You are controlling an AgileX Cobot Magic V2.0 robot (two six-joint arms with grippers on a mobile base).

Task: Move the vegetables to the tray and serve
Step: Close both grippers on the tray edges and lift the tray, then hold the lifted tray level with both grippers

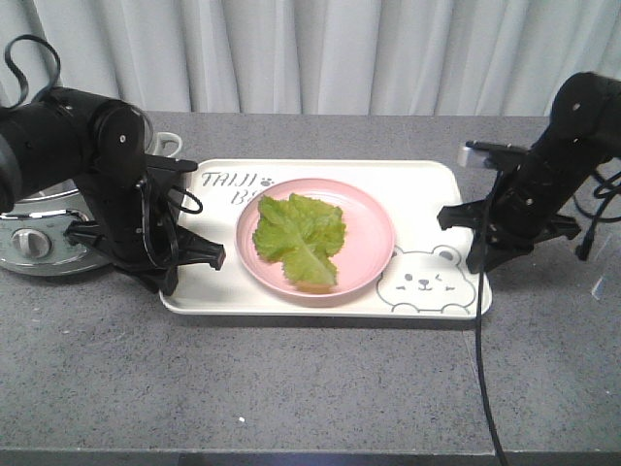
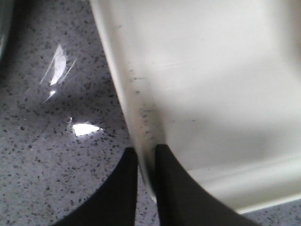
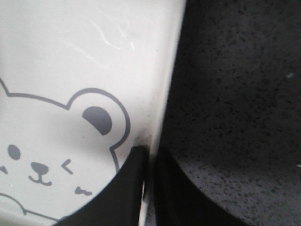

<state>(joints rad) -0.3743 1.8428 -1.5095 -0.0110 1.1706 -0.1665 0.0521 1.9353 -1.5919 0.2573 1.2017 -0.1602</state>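
Note:
The green lettuce leaf, the vegetables (image 1: 299,238), lies flat on a round pink plate (image 1: 374,233). The plate stands in the middle of the cream-white tray (image 1: 417,184) with its bear drawing. My left gripper (image 1: 170,280) is shut on the tray's left rim near the front corner. In the left wrist view its fingers (image 2: 129,183) pinch the rim of the tray (image 2: 211,94), the left gripper (image 2: 146,153) straddling it. My right gripper (image 1: 478,264) is shut on the right rim beside the bear. The right wrist view shows the right gripper (image 3: 149,155) clamped over the edge of the tray (image 3: 70,56).
A silver cooker (image 1: 29,233) stands at the left behind my left arm, close to the tray's left side. A black cable (image 1: 482,369) hangs from the right arm over the grey speckled counter (image 1: 310,388). A curtain closes off the back.

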